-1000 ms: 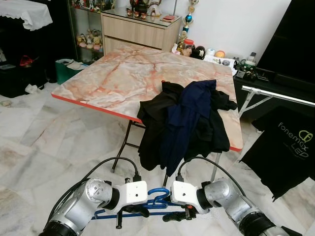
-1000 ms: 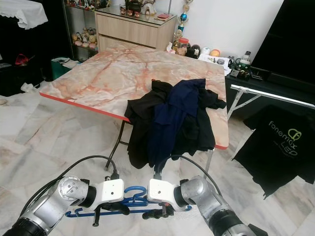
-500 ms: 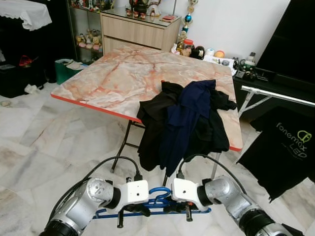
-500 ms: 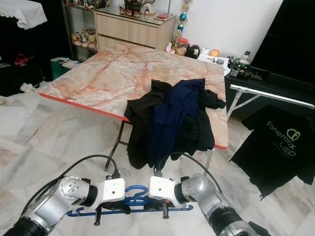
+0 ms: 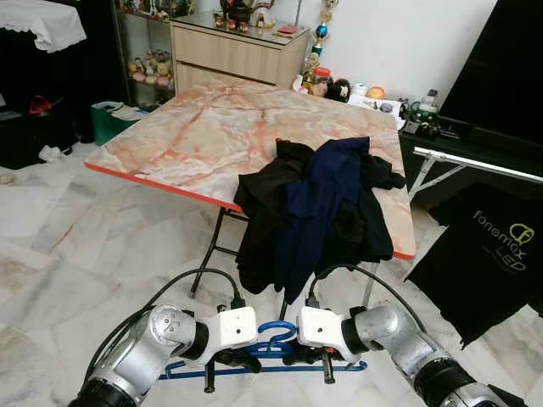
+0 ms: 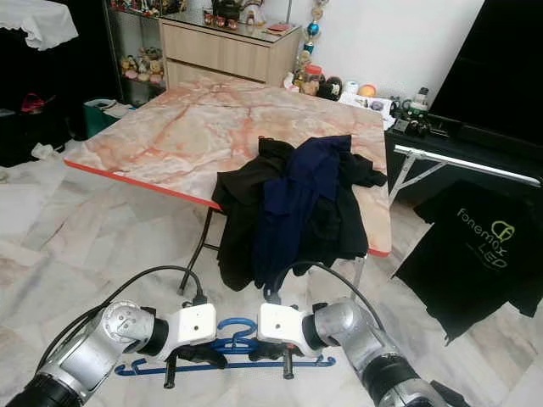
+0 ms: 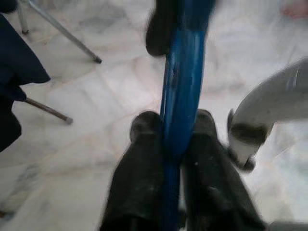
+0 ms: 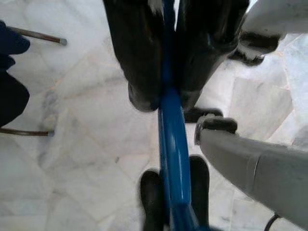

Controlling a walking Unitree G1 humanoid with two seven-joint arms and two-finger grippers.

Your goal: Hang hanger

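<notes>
Jaws of both grippers pressed onto the blue hanger (image 5: 270, 366) — left gripper (image 5: 229, 363) and right gripper (image 5: 312, 359) pinching it either side of the hook, at about table-top height. Hanger's long axis runs across the robot, level. Table (image 5: 204, 127) with a pile of clothes (image 5: 314, 212) lies ahead; silver rack (image 5: 475, 165) to the right — right arm nearer it, likely hanging spot.
</notes>
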